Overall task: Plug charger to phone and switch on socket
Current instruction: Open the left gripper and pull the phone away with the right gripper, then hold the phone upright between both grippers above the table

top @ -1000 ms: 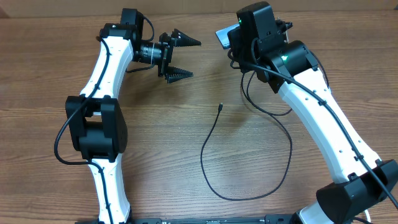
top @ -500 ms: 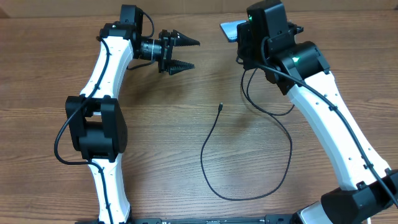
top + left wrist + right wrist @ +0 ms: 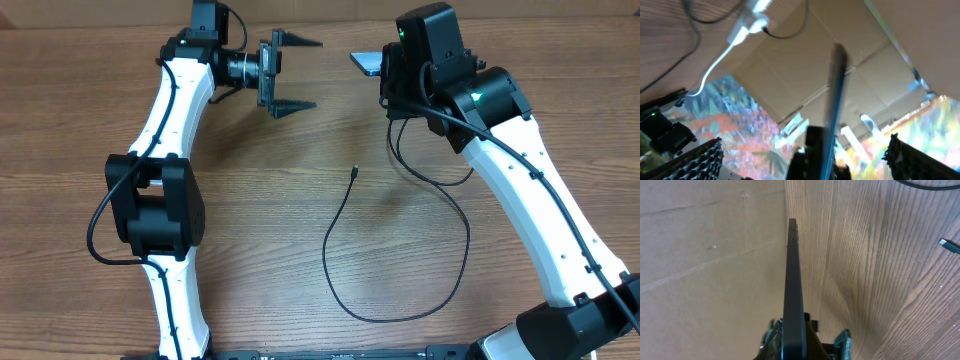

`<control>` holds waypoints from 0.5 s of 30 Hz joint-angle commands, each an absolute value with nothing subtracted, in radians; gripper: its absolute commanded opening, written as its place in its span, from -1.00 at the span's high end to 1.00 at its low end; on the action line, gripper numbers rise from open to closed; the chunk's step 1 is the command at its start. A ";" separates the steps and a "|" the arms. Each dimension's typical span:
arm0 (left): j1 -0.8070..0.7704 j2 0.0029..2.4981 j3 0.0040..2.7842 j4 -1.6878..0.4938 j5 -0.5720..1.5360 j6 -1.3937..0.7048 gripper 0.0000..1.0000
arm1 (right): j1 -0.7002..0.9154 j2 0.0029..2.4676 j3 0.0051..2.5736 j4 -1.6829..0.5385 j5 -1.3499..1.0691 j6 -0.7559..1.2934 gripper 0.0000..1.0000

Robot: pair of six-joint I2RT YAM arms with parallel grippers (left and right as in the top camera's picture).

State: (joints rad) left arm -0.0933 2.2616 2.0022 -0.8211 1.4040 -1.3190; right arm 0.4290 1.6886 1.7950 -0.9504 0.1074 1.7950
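Observation:
The phone (image 3: pixel 366 62) is held off the table at the back, its light screen edge showing past my right gripper (image 3: pixel 392 68), which is shut on it. The right wrist view shows it edge-on as a dark slab (image 3: pixel 792 285) rising from that gripper (image 3: pixel 807 340). My left gripper (image 3: pixel 298 72) is wide open and points right at the phone from a short gap away. Its wrist view shows the phone's thin edge (image 3: pixel 834 105) ahead, between its fingers (image 3: pixel 695 162). The charger (image 3: pixel 440 200) loops over the table, its plug tip (image 3: pixel 355 172) lying free. The socket's white end and cord (image 3: pixel 746 24) show at the top of the left wrist view.
A cardboard wall (image 3: pixel 710 255) stands behind the table's far edge, close to the phone. The charger's tip (image 3: pixel 950 245) lies on the wood on the near side of the phone. The black cable's loop (image 3: pixel 380 312) reaches toward the near edge.
My left gripper opened a little wider, rolling and shifting toward the far edge. My right gripper held the phone nearly in place.

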 commanded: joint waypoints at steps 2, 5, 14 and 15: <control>-0.115 2.270 2.020 -0.750 1.541 -1.435 -1.00 | 0.466 1.648 1.832 -0.941 0.110 1.830 0.93; -0.128 2.270 2.020 -0.749 1.570 -1.471 -0.75 | 0.496 1.648 1.830 -0.940 0.111 1.873 0.93; -0.145 2.270 2.020 -0.747 1.544 -1.475 -0.70 | 0.568 1.650 1.825 -0.923 0.175 1.923 0.93; -0.145 2.270 2.020 -0.747 1.541 -1.476 -0.65 | 0.572 1.651 1.825 -0.922 0.175 1.924 0.93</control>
